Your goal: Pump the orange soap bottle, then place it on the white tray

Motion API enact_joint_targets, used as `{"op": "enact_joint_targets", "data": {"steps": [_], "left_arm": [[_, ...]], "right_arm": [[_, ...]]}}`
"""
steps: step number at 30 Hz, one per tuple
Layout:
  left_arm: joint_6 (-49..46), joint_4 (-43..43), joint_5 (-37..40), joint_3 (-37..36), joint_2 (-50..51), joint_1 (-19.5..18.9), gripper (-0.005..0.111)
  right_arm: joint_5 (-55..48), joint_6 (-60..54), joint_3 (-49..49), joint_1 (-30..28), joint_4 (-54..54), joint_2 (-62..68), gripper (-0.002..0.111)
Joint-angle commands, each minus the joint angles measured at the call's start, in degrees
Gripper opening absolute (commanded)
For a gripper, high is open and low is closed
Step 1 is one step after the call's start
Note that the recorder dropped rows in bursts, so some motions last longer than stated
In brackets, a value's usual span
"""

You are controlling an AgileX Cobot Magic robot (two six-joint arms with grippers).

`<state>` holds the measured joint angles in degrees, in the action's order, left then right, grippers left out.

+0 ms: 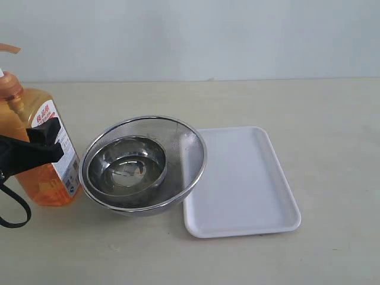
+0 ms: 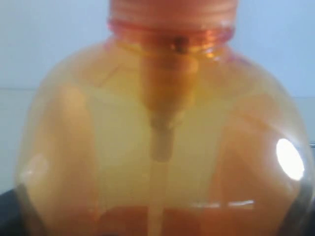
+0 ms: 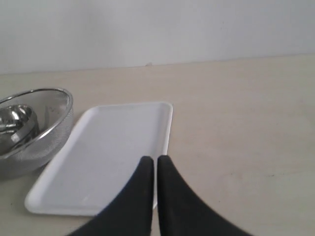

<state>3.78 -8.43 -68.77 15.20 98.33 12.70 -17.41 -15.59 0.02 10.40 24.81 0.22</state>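
Observation:
The orange soap bottle (image 1: 43,178) stands upright at the table's left edge, its pump head (image 1: 8,48) raised at the top. My left gripper (image 1: 44,142) grips the bottle's middle, with one black finger (image 1: 35,148) lying across its front. In the left wrist view the bottle's shoulder (image 2: 162,147) fills the frame under the orange collar (image 2: 172,29). The white tray (image 1: 237,184) lies flat to the right, with nothing on it. In the right wrist view my right gripper (image 3: 155,160) is shut and holds nothing, its tips in front of the long edge of the tray (image 3: 113,147).
A steel mesh strainer (image 1: 190,148) with a smaller steel bowl (image 1: 126,163) inside it sits between the bottle and the tray, touching the tray's left rim. It also shows in the right wrist view as the strainer (image 3: 34,132). Bare beige tabletop (image 1: 332,130) lies to the right of the tray.

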Motion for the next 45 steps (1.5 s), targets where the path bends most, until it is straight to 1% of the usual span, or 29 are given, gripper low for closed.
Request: {"op": "enact_joint_targets", "data": {"steps": [1, 18, 27, 41, 45], "left_arm": [[1.9, 0.7, 1.2, 0.1, 0.0, 0.5, 0.005], [1.9, 0.7, 1.4, 0.1, 0.0, 0.5, 0.005], [1.9, 0.7, 0.1, 0.1, 0.0, 0.5, 0.005], [1.9, 0.5, 1.7, 0.1, 0.0, 0.5, 0.005], [1.9, 0.5, 0.9, 0.1, 0.0, 0.5, 0.005]], "right_arm": [[-4.0, 0.1, 0.0, -0.1, 0.3, -0.2, 0.0], [-3.8, 0.1, 0.0, -0.1, 0.3, -0.2, 0.0], [-3.8, 0.1, 0.0, -0.1, 0.3, -0.2, 0.0], [-3.8, 0.1, 0.0, -0.1, 0.3, -0.2, 0.0], [-3.8, 0.1, 0.0, -0.1, 0.3, -0.2, 0.0]]}}
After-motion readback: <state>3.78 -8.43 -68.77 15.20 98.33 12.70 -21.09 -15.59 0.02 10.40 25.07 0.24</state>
